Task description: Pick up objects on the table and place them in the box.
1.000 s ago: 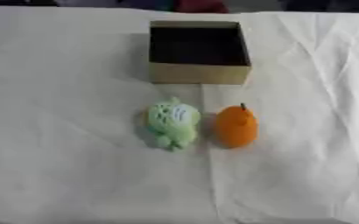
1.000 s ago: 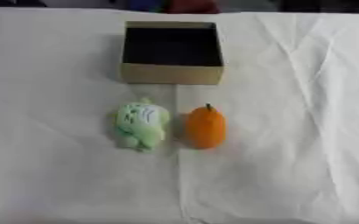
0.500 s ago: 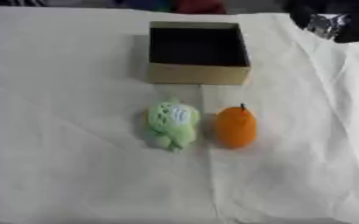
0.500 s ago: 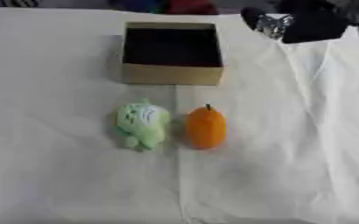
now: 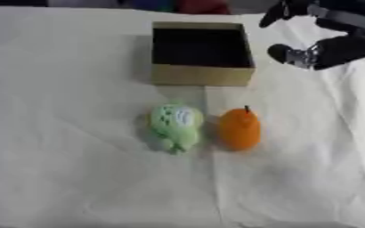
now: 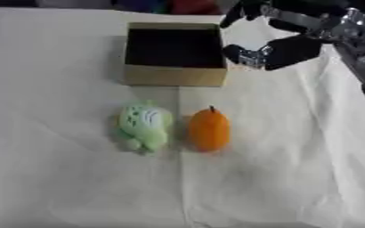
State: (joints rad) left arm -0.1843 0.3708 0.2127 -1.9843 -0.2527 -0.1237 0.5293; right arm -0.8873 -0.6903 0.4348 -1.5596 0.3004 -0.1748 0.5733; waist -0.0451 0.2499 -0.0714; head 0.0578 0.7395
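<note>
Right hand (image 6: pixel 283 50) now further in by box (image 6: pixel 173 75), arm cut off; fingers apart, holding nothing.

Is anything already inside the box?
No, the box shows only its dark bare interior, while the green toy and orange fruit lie on the table.

Cardboard box (image 5: pixel 202 75) matt; tablecloth (image 5: pixel 69 169) creased white fabric; green toy (image 5: pixel 175 126) plush.

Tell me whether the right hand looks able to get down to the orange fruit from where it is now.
Probably yes. The right hand hangs open beside the box, up and to the right of the orange fruit, with only bare cloth between them.
</note>
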